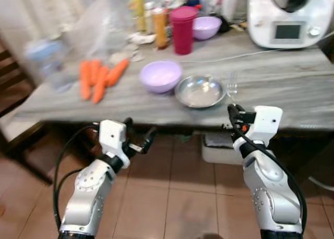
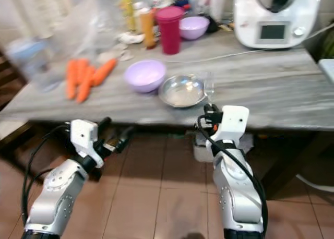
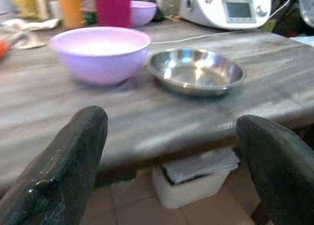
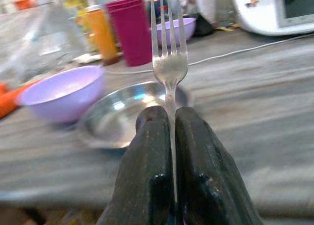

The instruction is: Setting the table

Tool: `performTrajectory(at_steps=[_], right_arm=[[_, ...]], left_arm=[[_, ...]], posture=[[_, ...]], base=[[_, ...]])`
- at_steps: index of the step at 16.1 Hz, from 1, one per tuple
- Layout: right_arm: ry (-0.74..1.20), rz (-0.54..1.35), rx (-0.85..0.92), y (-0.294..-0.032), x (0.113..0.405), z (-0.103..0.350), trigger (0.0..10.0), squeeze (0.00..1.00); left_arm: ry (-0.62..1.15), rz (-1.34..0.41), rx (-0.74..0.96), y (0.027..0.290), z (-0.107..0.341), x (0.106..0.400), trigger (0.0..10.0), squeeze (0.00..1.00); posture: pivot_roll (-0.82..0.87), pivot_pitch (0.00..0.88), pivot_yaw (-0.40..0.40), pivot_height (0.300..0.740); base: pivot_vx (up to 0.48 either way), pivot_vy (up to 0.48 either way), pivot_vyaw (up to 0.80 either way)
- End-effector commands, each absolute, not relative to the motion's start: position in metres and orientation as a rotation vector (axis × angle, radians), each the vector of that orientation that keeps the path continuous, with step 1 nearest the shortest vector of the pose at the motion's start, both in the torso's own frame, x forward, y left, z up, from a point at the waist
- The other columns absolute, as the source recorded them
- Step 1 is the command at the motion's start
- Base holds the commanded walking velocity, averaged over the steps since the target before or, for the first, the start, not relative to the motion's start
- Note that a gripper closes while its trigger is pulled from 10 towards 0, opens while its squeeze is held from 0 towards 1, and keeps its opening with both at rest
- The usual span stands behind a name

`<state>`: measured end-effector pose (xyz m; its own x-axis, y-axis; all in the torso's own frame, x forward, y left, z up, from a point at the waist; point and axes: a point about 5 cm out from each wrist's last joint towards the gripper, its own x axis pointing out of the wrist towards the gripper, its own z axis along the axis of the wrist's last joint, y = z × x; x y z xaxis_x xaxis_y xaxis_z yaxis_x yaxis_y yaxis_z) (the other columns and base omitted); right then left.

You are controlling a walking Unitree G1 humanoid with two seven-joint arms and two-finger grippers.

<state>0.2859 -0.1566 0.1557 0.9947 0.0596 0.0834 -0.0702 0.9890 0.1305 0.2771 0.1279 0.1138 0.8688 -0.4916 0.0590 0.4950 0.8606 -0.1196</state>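
Nearest you, the right gripper has its 2 black fingers pressed together on the handle of a fork, tines forward and roughly level, held just short of the table's near edge. The grip looks central on the handle, so the fork should not swing when you lower it.

Beyond the fork lies the steel plate, close to the near edge, with the lilac bowl just beside it on the robot's left. I judge the step in hand to be laying the fork beside the plate. Carry it forward over the bare wood on the plate's right side, keep the tines pointing away from you, bring the handle down flat and only then part the fingers. Keep clear of the plate rim.

The left gripper hangs in front of the table edge with fingers spread wide and nothing between them.

Carrots and a magenta cup sit well apart from the drop point.
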Motion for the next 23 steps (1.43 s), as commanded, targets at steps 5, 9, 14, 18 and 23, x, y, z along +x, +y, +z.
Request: performTrajectory(at_steps=[5,9,14,18,23], right_arm=[[-0.086,0.062,0.132,-0.157,0.287,0.157,10.0,0.00],[-0.095,0.048,0.119,-0.160,0.285,0.157,10.0,0.00],[-0.114,-0.094,0.064,-0.183,0.271,0.157,10.0,0.00],[-0.088,-0.208,0.034,-0.207,0.267,0.152,10.0,0.00],[-0.033,-0.242,0.085,-0.224,0.282,0.147,10.0,0.00]], left_arm=[[0.024,-0.540,-0.120,0.131,0.106,0.268,10.0,0.00],[0.026,-0.509,-0.085,0.136,0.104,0.268,10.0,0.00],[0.026,-0.546,-0.061,0.137,0.104,0.265,10.0,0.00],[0.028,-0.596,-0.079,0.130,0.105,0.266,10.0,0.00],[0.048,-0.630,-0.090,0.125,0.104,0.266,10.0,0.00]], posture=[[-0.22,0.045,0.089,0.740],[-0.22,0.046,0.083,0.740],[-0.23,0.055,0.092,0.740],[-0.26,0.064,0.107,0.740],[-0.26,0.083,0.117,0.740]], base=[[0.000,0.000,0.00],[0.000,0.000,0.00],[0.000,0.000,-0.39],[0.000,0.000,-0.11],[0.000,0.000,0.00]])
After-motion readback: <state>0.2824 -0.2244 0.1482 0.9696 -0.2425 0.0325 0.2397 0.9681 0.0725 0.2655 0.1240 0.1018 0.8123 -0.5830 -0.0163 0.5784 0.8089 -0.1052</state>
